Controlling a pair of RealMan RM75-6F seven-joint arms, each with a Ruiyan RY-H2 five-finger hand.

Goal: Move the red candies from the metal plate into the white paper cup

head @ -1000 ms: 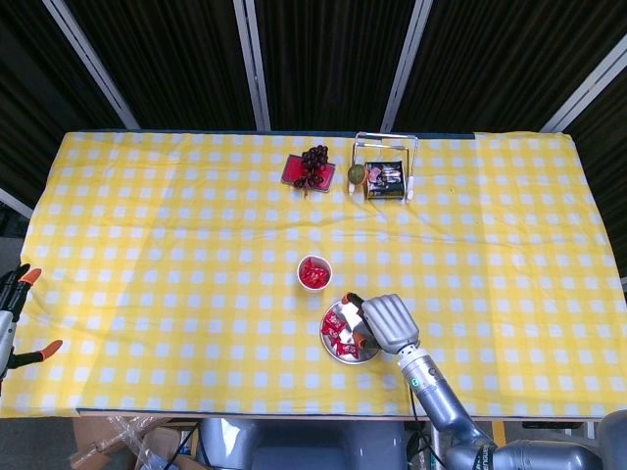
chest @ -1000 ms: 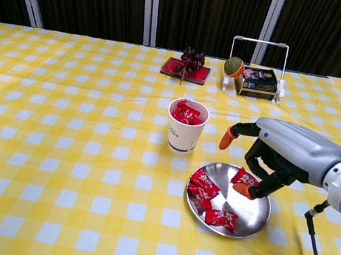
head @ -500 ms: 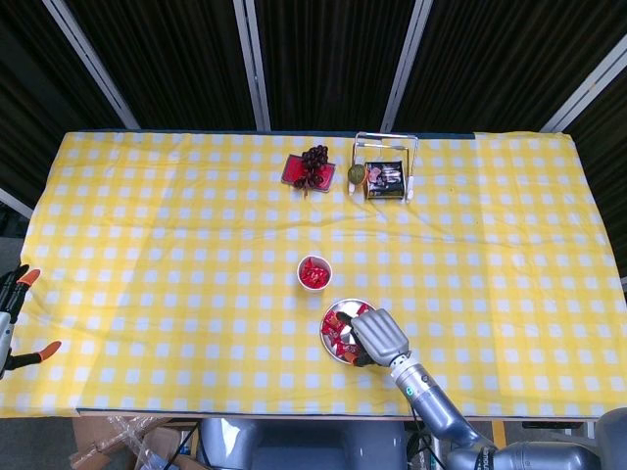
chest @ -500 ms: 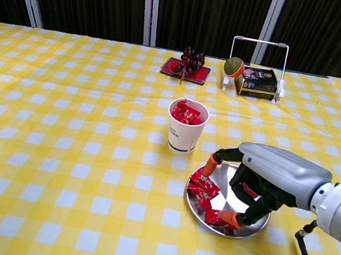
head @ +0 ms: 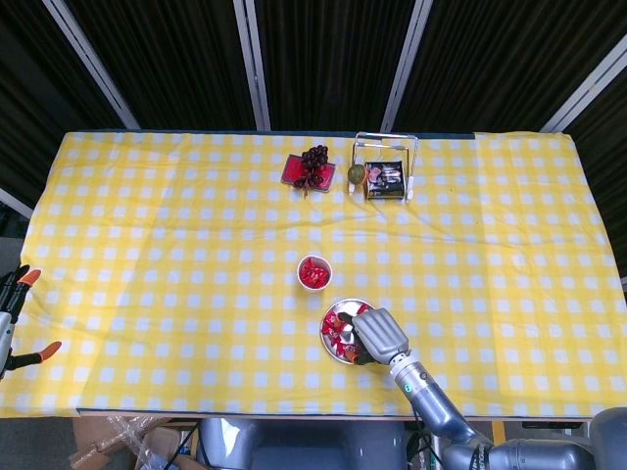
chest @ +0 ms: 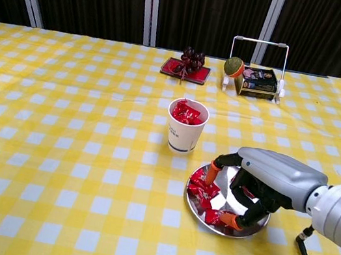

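Over the metal plate (chest: 251, 229) near the front table edge, the right hand (chest: 264, 186) is sitting low, having dropped from above the plate's far side a second ago down onto the candies and barely shifting in the last half second. Its fingers are curling down into the plate, a fingertip (chest: 214, 170) hanging over the left candies and the thumb tip touching the front candy (chest: 213, 215). Whether anything is actually being pinched I cannot tell; the palm is hiding the contact. The candy at the plate's right, visible a second ago, is now covered by the hand. Red candies (chest: 203, 185) are still lying in the plate's left half, also showing in the head view (head: 340, 332) just beside the hand (head: 379, 335). The white paper cup (chest: 185, 127) is standing upright just beyond the plate, apart from it, already holding some red candies (chest: 187, 112). The left hand is barely showing at the far left edge of the head view (head: 18, 313), well apart from everything, seemingly holding nothing.

Judging from this, the hand is going for the next pick; several candies are left, so the task is partly done.
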